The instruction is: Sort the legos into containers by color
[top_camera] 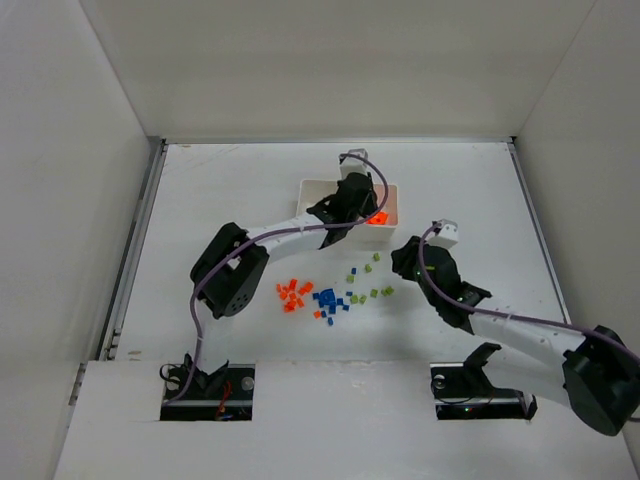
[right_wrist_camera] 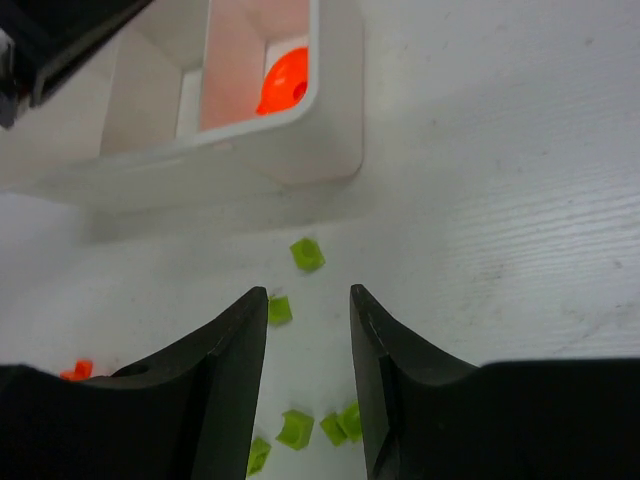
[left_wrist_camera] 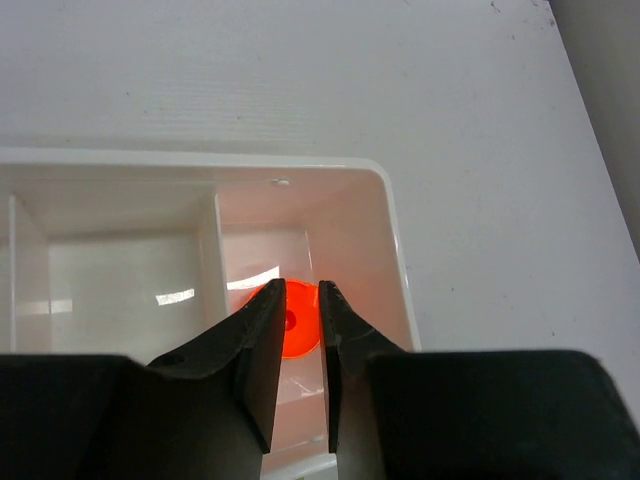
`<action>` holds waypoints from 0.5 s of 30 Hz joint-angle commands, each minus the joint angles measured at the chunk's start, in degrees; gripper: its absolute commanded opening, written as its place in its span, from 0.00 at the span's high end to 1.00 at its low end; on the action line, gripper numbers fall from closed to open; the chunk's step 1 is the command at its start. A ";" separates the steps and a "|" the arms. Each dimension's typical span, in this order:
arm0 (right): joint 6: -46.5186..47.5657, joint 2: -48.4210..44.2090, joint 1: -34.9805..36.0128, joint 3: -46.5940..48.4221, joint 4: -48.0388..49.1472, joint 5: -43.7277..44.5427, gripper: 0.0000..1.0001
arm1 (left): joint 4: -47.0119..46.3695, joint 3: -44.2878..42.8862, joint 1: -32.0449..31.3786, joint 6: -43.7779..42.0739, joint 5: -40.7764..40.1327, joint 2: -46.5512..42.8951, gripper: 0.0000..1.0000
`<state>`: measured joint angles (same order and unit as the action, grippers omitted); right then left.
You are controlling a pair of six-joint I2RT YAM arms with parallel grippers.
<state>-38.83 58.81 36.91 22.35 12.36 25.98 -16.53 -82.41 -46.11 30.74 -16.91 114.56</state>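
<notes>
The left hand [left_wrist_camera: 300,292] hovers over the right compartment of the white tray [left_wrist_camera: 396,240], fingers slightly apart, with an orange lego [left_wrist_camera: 300,330] lying below them. The right hand [right_wrist_camera: 308,300] is open and empty above green legos [right_wrist_camera: 307,254] on the tabletop [right_wrist_camera: 500,200]. The legos look light, hard and slippery, so pinch them by opposite flat sides.

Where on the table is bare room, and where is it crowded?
Bare: left of the tray toward the left wall, and behind it to the back wall. Crowded: before the tray, where orange bricks, blue bricks and green bricks lie.

Top cam overhead; wrist cams close, share tray [left_wrist_camera: 398,250].
</notes>
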 commanded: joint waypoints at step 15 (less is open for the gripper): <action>9.56 30.73 21.58 24.13 1.35 -11.47 0.48 | -5.17 48.47 9.15 0.63 -8.84 -45.47 0.71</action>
<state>-30.74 85.54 57.56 41.45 11.38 18.37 -19.90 -39.00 -38.65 29.89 -23.49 74.70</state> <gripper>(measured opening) 0.472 0.277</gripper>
